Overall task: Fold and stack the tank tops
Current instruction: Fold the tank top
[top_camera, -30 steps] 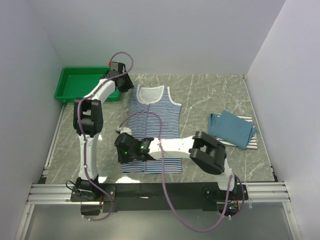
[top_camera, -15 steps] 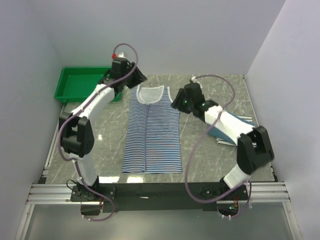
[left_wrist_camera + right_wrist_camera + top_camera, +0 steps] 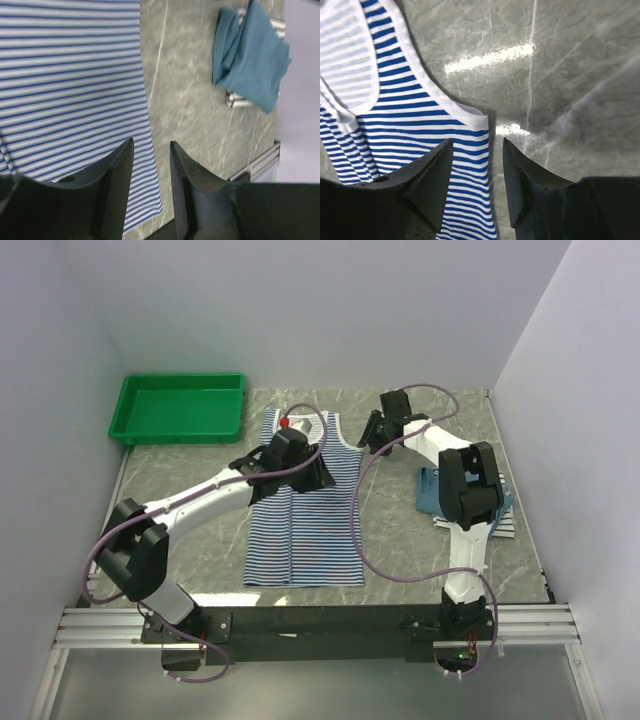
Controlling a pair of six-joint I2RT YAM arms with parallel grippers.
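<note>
The blue-and-white striped tank top (image 3: 300,525) lies flat and unfolded mid-table, neck at the far end. My left gripper (image 3: 322,478) is open and empty above its right edge, which also shows in the left wrist view (image 3: 70,75) under the open gripper (image 3: 151,142). My right gripper (image 3: 368,440) is open and empty just above the top's right armpit corner (image 3: 470,120), fingers (image 3: 477,141) straddling the edge. The teal tank top (image 3: 462,495) lies folded at the right on the white thin-striped one (image 3: 505,520); both show in the left wrist view (image 3: 252,60) (image 3: 237,102).
A green plastic tray (image 3: 130,420) stands at the far left corner. White walls enclose the table on three sides. A metal rail (image 3: 320,625) runs along the near edge by the arm bases.
My left gripper has swung from the top's far left shoulder to over its right edge. My right gripper has moved from over the middle of the top to the right armpit, its arm folded back. The top has not moved.
</note>
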